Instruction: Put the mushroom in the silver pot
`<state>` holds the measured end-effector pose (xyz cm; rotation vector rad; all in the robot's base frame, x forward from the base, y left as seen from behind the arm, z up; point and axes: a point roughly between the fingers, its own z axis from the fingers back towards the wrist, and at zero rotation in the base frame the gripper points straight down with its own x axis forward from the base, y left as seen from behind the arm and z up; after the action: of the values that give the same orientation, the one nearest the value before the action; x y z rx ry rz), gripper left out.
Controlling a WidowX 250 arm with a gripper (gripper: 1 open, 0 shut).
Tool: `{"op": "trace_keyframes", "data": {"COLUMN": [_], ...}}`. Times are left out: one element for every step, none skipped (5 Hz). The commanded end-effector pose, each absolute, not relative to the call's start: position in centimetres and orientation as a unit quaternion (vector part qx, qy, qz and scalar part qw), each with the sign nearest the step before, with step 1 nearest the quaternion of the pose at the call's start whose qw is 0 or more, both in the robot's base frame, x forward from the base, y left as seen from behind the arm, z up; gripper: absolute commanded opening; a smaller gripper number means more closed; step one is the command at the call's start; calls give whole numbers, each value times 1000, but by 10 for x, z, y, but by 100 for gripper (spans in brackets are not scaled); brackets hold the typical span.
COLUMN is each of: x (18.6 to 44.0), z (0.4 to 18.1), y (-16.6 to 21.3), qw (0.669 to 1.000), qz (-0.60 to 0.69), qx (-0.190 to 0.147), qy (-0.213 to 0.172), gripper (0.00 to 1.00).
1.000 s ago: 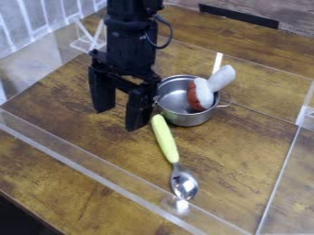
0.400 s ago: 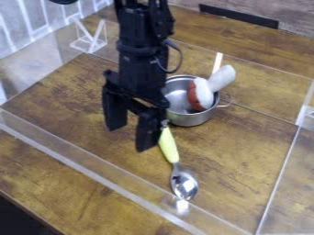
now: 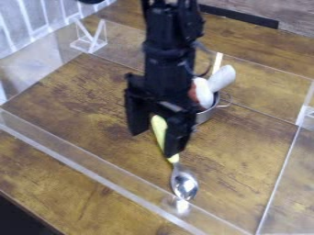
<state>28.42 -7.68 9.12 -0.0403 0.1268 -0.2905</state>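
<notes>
The silver pot (image 3: 208, 107) stands on the wooden table, mostly hidden behind my arm; only its right rim shows. The mushroom (image 3: 201, 89) lies in it, reddish cap inside and whitish stem leaning over the far right rim. My gripper (image 3: 157, 127) hangs pointing down in front of the pot, open, nothing held. Its two dark fingers (image 3: 135, 115) stand on either side of the yellow spoon handle (image 3: 161, 129) below.
The spoon's silver bowl (image 3: 185, 186) lies near the front. A clear acrylic wall (image 3: 73, 158) rims the table's front and sides. A white wire rack (image 3: 86, 37) stands at the back left, a dark object (image 3: 245, 14) at the back right.
The gripper has moved right and toward the front, from left of the pot to over the spoon handle, now hiding most of the pot. It stayed open.
</notes>
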Motion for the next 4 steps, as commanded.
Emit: {"op": "trace_keyframes", "data": {"x": [288, 289, 287, 284], "z": [107, 100, 86, 76], "y": [-102, -109, -111, -113], "qw": [988, 990, 992, 990], "qz": [-149, -136, -119, -132], "qx": [-29, -31, -32, -32], "qy": [31, 28, 28, 32], "gripper": [100, 100, 100, 100]}}
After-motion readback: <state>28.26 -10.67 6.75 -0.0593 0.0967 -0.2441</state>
